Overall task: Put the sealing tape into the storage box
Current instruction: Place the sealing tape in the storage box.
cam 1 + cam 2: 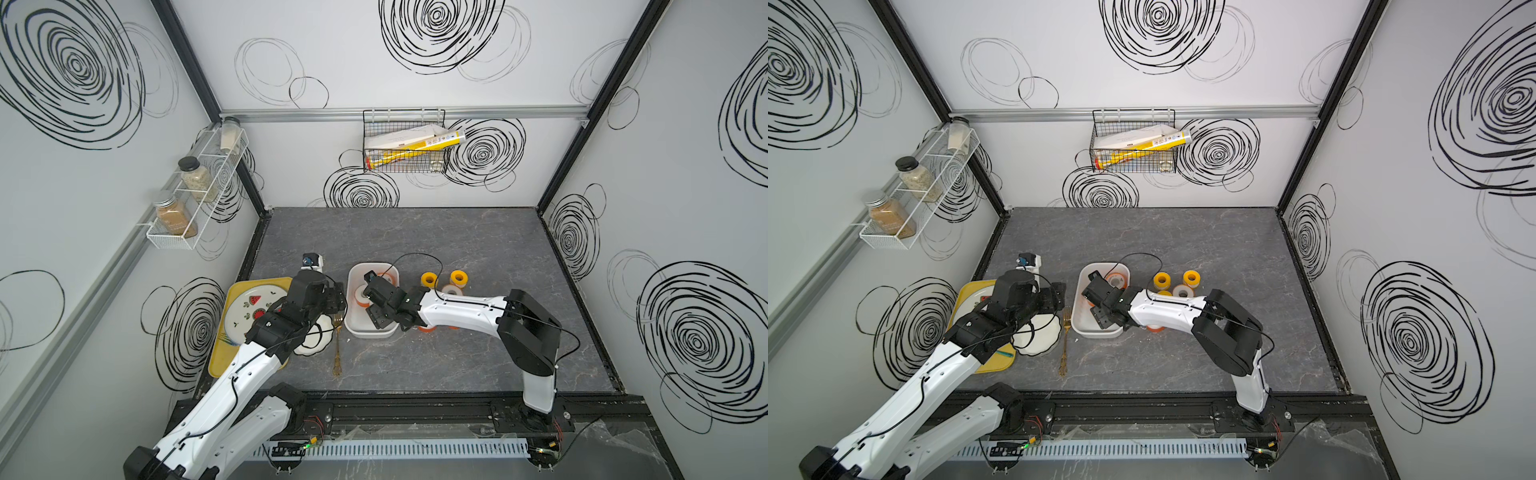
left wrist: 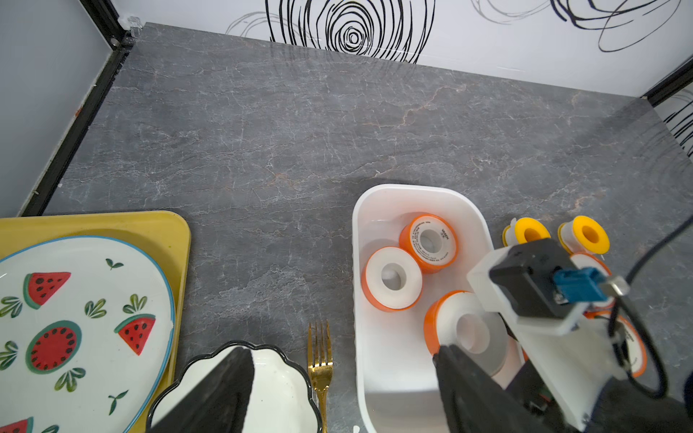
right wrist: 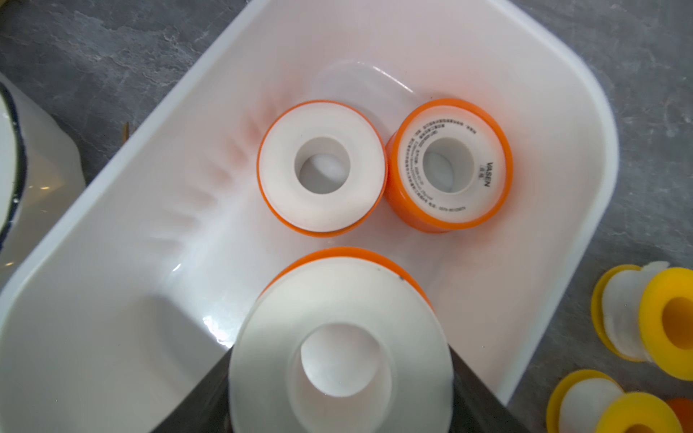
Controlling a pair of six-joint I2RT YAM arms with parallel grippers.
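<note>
The white storage box [image 1: 352, 328] [image 3: 112, 300] stands mid-table. Two orange-spooled sealing tape rolls [image 3: 322, 165] [image 3: 448, 165] lie flat inside it. My right gripper [image 3: 341, 390] [image 1: 366, 305] hangs over the box, shut on a third orange-spooled roll [image 3: 337, 300] [image 2: 450, 318], held flat by its sides. Two yellow-spooled rolls [image 1: 429, 279] [image 1: 458, 277] stand on the table right of the box, a flat roll [image 1: 451, 289] beside them. More orange rolls [image 1: 426, 329] peek from under the right arm. My left gripper [image 2: 341, 378] [image 1: 332, 299] hovers open and empty left of the box.
A gold fork [image 1: 337, 349] lies just left of the box. A white scalloped dish [image 1: 313, 345] sits beside it. A yellow tray [image 1: 220, 357] holds a watermelon plate [image 1: 249, 307] at the left edge. A wire basket [image 1: 405, 143] and a spice rack [image 1: 195, 187] hang on the walls.
</note>
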